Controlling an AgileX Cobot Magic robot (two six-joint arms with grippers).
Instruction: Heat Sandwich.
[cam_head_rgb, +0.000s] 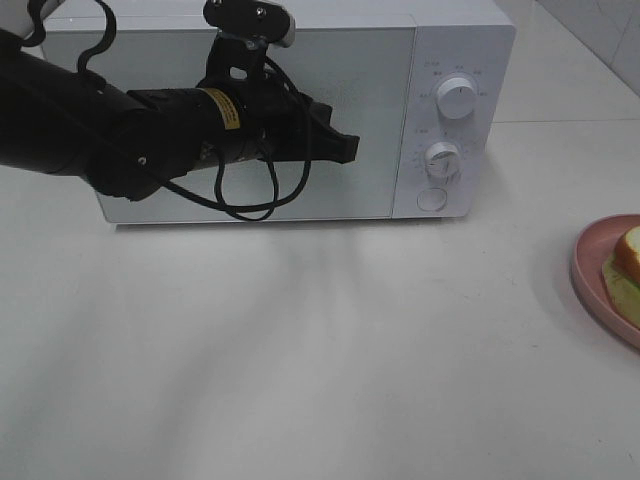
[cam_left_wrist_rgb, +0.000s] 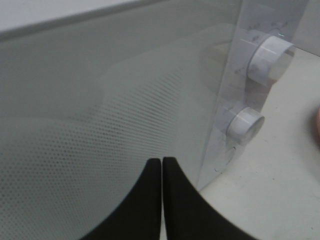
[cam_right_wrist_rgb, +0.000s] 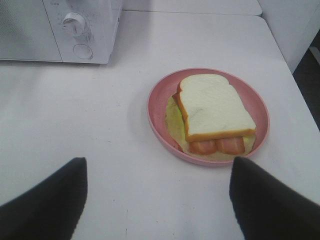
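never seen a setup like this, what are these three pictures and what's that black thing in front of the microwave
It is a robot with two arms, each ending in a two-fingered gripper. One picture comes from a camera mounted high above a white table. The black thing is the left arm, with its left gripper up in front of the door of the white microwave. The door looks closed.

The other two pictures come from cameras on the wrists. The left wrist view looks along the shut fingers at the dotted glass door and two knobs; they hold nothing. The right wrist view shows the right gripper open and empty, above the table near a pink plate holding the sandwich.
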